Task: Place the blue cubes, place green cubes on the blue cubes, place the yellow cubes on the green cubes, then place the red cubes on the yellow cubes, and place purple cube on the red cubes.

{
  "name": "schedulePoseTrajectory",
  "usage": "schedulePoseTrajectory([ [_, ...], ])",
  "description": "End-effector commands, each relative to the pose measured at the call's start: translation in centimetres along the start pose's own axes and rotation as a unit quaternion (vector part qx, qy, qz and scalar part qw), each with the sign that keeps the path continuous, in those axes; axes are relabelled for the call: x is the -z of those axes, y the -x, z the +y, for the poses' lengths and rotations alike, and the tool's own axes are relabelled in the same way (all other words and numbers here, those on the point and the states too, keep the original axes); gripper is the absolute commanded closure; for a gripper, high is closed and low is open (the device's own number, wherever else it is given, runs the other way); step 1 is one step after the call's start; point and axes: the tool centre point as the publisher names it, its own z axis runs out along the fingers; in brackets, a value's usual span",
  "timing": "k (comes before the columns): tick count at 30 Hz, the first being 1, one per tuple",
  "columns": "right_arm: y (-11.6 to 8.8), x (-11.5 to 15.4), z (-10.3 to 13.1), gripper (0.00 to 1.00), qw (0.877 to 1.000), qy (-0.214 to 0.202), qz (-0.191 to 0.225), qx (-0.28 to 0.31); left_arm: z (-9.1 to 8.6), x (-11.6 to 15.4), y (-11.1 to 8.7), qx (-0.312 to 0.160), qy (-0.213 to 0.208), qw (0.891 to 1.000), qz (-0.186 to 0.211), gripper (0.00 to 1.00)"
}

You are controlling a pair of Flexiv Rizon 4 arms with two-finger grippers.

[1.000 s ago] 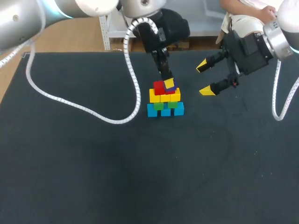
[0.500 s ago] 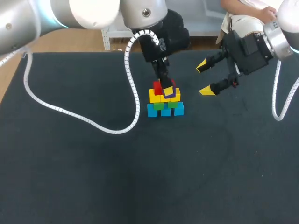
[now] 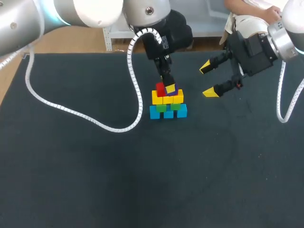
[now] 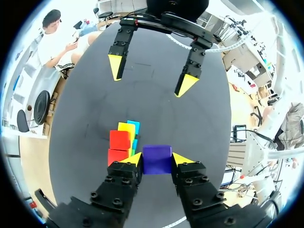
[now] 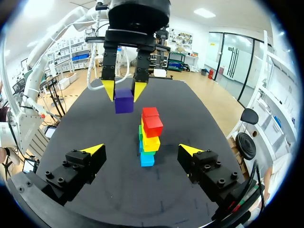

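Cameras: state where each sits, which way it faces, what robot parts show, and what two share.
Head view: above and behind, looking down on the table; both arms, left claw by the cube stack, right claw apart.
Left wrist view: on that wrist, looking past its claw, shut on the purple cube; right claw ahead.
Right wrist view: on that wrist, open claw facing the stack.
Both wrist views share stack and cube.

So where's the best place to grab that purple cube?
By two opposite flat sides, coming from above, as the left gripper holds the purple cube now. That leaves its underside free to sit on the red cubes.
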Motion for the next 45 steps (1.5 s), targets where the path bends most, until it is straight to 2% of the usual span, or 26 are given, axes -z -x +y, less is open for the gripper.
schedulePoseTrajectory([
  [1, 0.0, 0.0, 0.1, 0.00, 1.000, -0.001, -0.001, 0.000, 0.5, 0.1, 0.1, 0.002, 0.001, 1.000, 0.006, 1.00],
  [8, 0.0, 0.0, 0.1, 0.00, 1.000, -0.001, -0.001, 0.000, 0.7, 0.5, 0.1, -0.003, 0.017, 1.000, 0.011, 1.00],
  [45, 0.0, 0.0, 0.1, 0.00, 1.000, -0.001, -0.001, 0.000, 1.6, -0.5, 0.1, -0.003, 0.019, 1.000, 0.006, 1.00],
])
